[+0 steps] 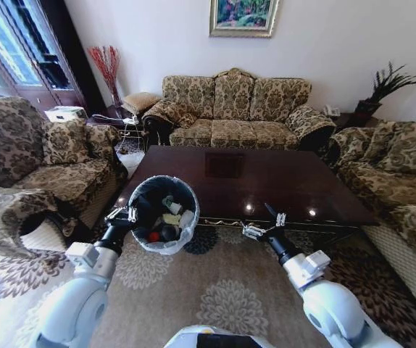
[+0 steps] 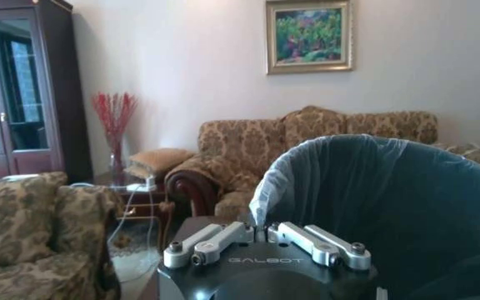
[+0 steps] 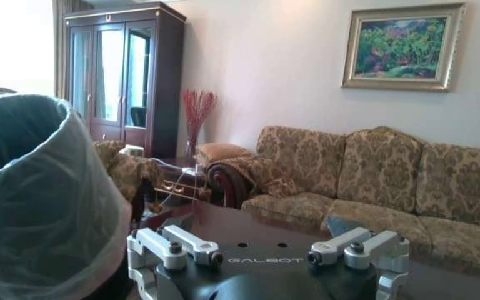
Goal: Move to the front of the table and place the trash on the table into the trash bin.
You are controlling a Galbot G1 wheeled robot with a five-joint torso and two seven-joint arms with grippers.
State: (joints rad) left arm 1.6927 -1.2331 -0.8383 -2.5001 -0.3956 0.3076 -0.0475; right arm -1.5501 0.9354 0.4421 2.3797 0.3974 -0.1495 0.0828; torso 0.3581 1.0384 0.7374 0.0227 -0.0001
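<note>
The left gripper (image 1: 125,215) has its jaws pinched together on the bag-lined rim of the trash bin (image 1: 166,187), holding it tilted at the near left corner of the surface (image 1: 266,177). Trash (image 1: 166,221) lies inside the bin: pale crumpled pieces and something red. The right gripper (image 1: 264,226) hovers at the surface's near edge, jaws spread wide and empty, well apart from the bin.

Home living room, patterned sofas (image 1: 233,109), framed painting (image 1: 242,16), coffee table (image 1: 266,181), rug (image 1: 215,290)
</note>
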